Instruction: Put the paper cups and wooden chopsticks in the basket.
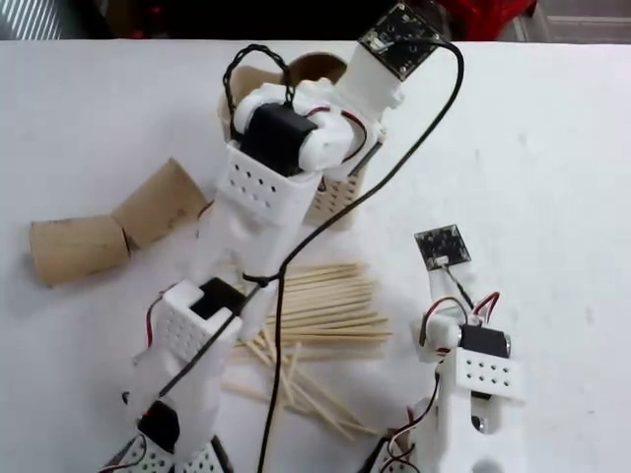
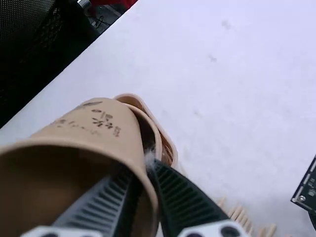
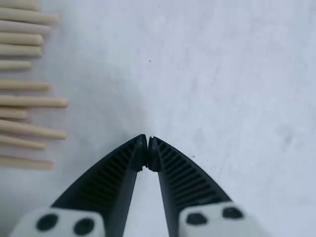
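My left gripper is shut on the rim of a brown paper cup, one finger inside it and one outside. The cup lies tilted over the pale woven basket. In the high view the held cup shows at the basket's far side, and the left arm covers most of the basket. Two more paper cups lie on their sides at the left. Wooden chopsticks are spread in a loose pile mid-table. My right gripper is shut on nothing, just above the table beside the chopstick ends.
The white table is bare to the right and at the far side. A black cable runs from the left wrist camera down across the chopsticks. The table's far edge meets dark furniture.
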You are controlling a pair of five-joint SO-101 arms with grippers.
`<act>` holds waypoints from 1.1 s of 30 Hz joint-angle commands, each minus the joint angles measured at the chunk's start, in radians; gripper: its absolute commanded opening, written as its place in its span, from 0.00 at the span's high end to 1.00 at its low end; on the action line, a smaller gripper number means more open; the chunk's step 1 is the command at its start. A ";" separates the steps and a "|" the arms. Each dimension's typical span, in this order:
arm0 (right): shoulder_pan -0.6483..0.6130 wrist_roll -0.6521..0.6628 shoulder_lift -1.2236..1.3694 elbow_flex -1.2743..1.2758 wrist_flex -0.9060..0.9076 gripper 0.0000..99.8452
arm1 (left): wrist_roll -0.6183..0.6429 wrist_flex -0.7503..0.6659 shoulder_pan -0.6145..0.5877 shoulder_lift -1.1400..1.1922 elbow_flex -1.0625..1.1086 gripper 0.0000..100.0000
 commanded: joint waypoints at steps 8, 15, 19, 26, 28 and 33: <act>-0.008 0.000 0.002 -0.008 -0.016 0.98 | -0.017 0.008 0.016 -0.228 0.230 0.98; -0.010 0.002 0.002 0.018 -0.059 0.98 | -0.020 -0.012 0.015 -0.315 0.350 0.98; -0.010 0.002 0.002 0.028 -0.077 0.98 | -0.020 -0.071 -0.031 -0.315 0.351 0.95; -0.010 0.002 0.002 0.028 -0.077 0.98 | -0.020 -0.138 -0.101 -0.314 0.350 0.83; -0.010 0.002 0.002 0.028 -0.077 0.98 | -0.020 -0.138 -0.102 -0.323 0.348 0.83; -0.010 0.002 0.002 0.028 -0.079 0.98 | -0.018 -0.144 -0.104 -0.323 0.285 0.83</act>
